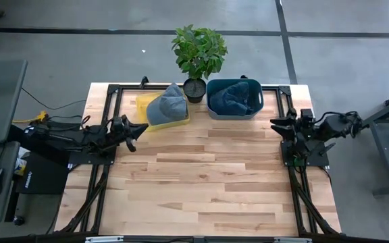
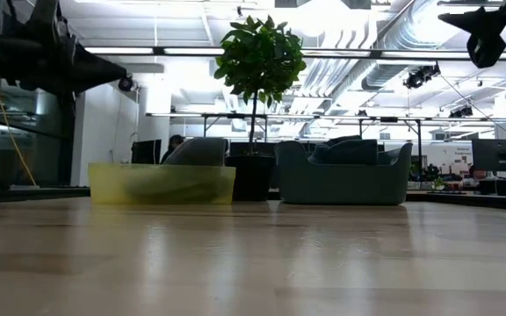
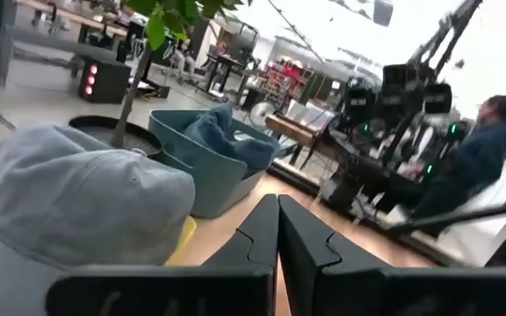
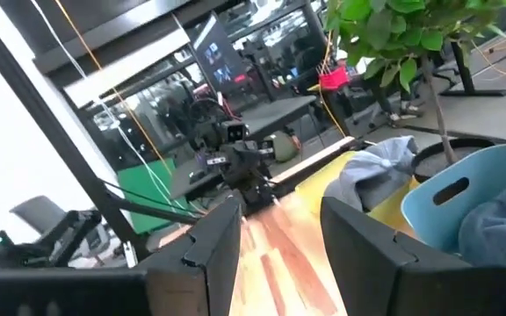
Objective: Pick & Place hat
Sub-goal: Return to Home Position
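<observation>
One gray cap (image 1: 169, 105) in yellow bin (image 1: 141, 103), L claw (image 3: 278, 206) closed, R claw (image 4: 279, 204) spread, both empty

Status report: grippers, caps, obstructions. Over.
Left gripper shut, right gripper open, both empty, at table sides. Gray cap in yellow bin, blue cap in blue bin. Plant between bins.

From overhead, looks straight down on the whole counter (image 1: 201, 175) and surrounding floor. At counter height, faces level across the boards toward yellow bin (image 2: 162, 183), plant (image 2: 259, 61) and blue bin (image 2: 343, 175), hall behind. From each wrist, close in, peers past left pincer (image 3: 278, 211) or right pincer (image 4: 281, 215); shares bins and plant with both wider views.
</observation>
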`<state>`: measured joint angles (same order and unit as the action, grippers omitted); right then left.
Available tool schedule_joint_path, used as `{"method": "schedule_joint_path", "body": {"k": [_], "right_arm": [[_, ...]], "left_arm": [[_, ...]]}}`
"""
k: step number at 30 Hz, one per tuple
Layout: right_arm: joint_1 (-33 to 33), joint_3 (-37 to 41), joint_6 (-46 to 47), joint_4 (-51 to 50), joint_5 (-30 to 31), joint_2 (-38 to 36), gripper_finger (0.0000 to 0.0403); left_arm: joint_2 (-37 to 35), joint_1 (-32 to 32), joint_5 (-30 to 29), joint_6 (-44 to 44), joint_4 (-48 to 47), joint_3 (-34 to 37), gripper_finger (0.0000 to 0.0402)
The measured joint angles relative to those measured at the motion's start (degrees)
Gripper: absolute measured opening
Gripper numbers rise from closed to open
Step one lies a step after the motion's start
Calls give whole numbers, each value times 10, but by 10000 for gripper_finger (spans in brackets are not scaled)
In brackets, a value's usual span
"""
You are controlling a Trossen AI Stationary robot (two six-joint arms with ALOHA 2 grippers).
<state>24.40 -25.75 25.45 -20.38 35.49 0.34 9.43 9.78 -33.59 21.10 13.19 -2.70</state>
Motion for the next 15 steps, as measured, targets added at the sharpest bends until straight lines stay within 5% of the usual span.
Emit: {"method": "schedule_joint_path", "body": {"k": [15], "right_arm": [[0, 91, -19, 31, -4, 0, 132]], "left_arm": [[0, 0, -12, -33, -104, 0, 1]]}}
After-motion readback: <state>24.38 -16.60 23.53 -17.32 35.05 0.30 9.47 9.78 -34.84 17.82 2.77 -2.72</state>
